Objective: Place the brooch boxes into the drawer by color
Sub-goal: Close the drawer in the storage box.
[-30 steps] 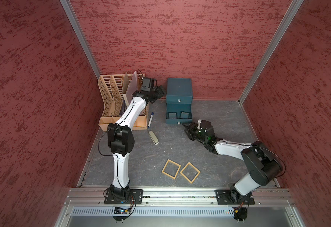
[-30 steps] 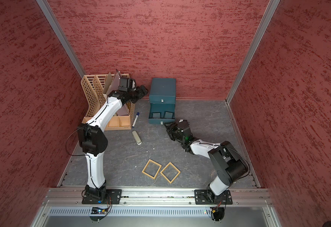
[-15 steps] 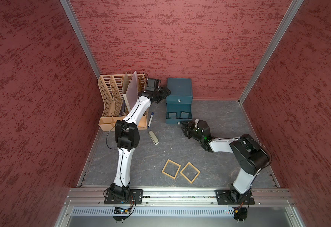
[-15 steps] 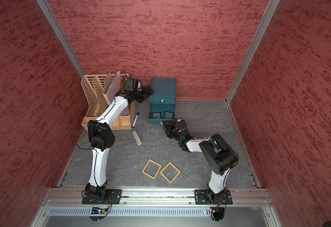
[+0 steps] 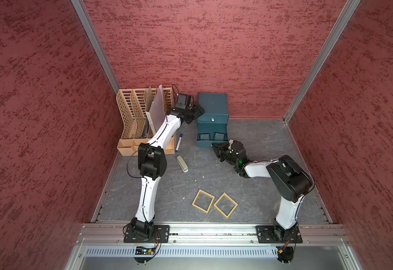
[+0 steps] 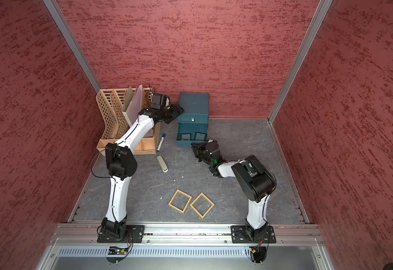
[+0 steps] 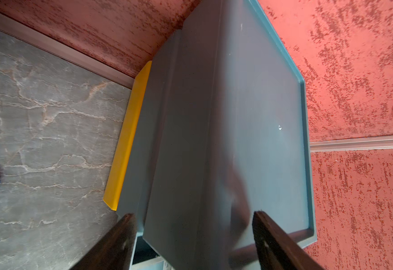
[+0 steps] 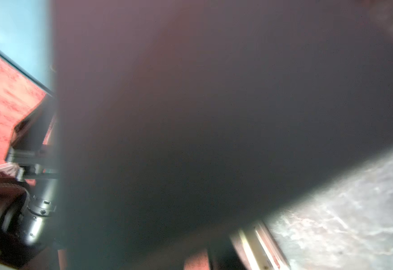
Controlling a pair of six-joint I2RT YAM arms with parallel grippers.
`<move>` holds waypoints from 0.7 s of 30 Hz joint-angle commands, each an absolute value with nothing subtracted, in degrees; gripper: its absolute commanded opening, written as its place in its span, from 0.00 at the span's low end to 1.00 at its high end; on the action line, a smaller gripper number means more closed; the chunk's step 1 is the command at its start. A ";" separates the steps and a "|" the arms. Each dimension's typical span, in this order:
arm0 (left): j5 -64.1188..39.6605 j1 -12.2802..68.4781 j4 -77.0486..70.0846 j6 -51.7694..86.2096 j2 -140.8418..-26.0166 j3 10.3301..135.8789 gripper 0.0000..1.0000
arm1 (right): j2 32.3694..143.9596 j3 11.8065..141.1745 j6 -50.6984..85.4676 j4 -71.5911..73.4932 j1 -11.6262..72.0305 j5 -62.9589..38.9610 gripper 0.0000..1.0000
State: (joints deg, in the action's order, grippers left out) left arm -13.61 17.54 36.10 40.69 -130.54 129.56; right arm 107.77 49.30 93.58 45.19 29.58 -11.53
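Left end effector [image 7: 193, 216] gapes wide astride the smooth, teal, cube-shaped drawer [image 5: 213, 109]; right end effector [image 5: 216, 150], at its front, opening indiscernible.

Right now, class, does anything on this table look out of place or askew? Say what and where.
Two tan brooch boxes lie at skewed angles on the table, apart from the open drawer. A marker and a grey block lie loose beside the file rack. Nothing looks spilled or damaged.

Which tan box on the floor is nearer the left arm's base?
The tan box nearer the grey-green block, on the robot's left; the other tan box lies beside it, farther right.
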 commanded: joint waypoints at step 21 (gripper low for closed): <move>-12.57 18.10 37.13 40.80 -129.46 127.86 0.81 | 119.09 67.91 93.52 42.42 26.73 -9.43 0.00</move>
State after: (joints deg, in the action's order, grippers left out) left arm -12.95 17.69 35.94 40.73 -130.50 128.99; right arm 118.08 64.23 93.65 42.89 27.51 -10.20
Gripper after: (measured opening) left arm 0.814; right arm 0.050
